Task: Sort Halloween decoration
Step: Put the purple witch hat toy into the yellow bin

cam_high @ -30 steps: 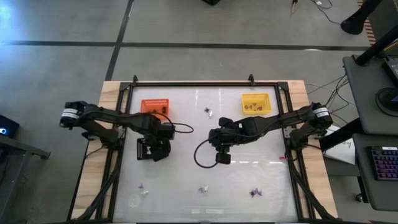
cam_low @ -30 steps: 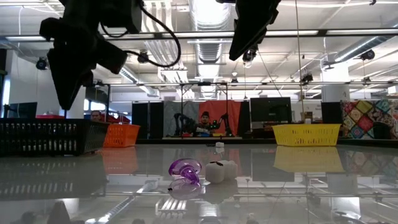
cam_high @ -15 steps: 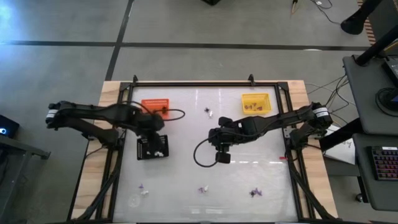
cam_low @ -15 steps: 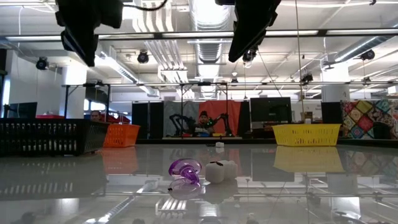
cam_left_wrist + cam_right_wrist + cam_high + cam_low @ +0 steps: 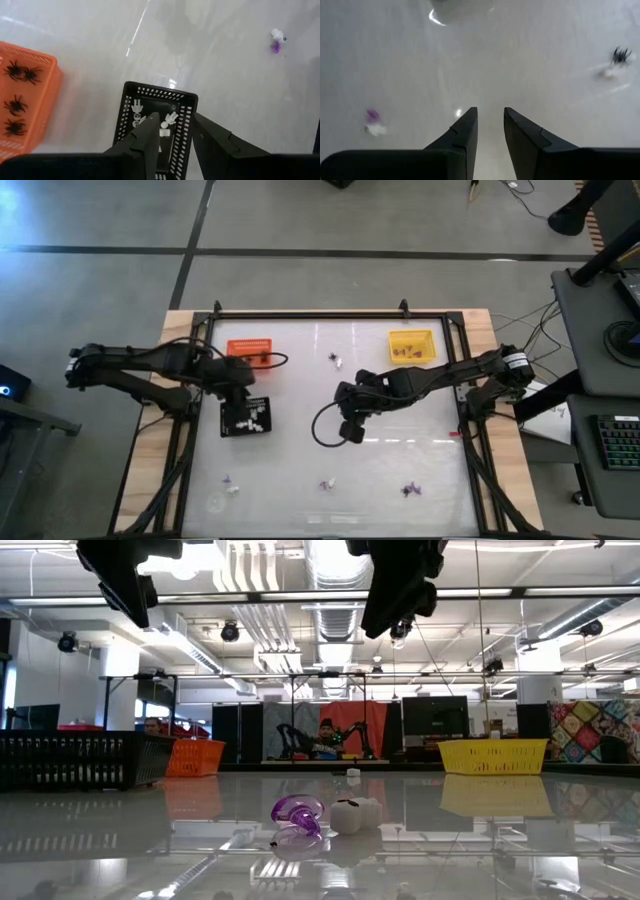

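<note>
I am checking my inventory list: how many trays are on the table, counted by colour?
Orange tray: 1
Yellow tray: 1
Black tray: 1
Total: 3

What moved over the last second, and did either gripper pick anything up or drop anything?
The left gripper pulled back off the black tray toward the orange tray; the white trinkets in the black tray now show. Its jaws are open and empty. The right gripper shifted slightly to the left above the bare mid-table, jaws narrowing, holding nothing. Trays and the loose trinkets near the front edge stayed put.
</note>
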